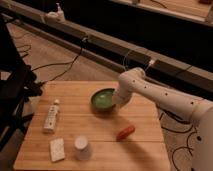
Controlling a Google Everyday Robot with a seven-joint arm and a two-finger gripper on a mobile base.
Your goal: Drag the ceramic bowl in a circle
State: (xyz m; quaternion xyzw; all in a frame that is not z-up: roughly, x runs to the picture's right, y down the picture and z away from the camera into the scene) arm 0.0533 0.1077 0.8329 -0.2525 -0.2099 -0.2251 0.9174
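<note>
Green ceramic bowl (101, 99) on wooden counter (95, 125), just behind its middle, claw (116, 100) at bowl's right rim, grip impossible to tell, red item (125, 132) front right, upturned white cup (82, 147) front.
</note>
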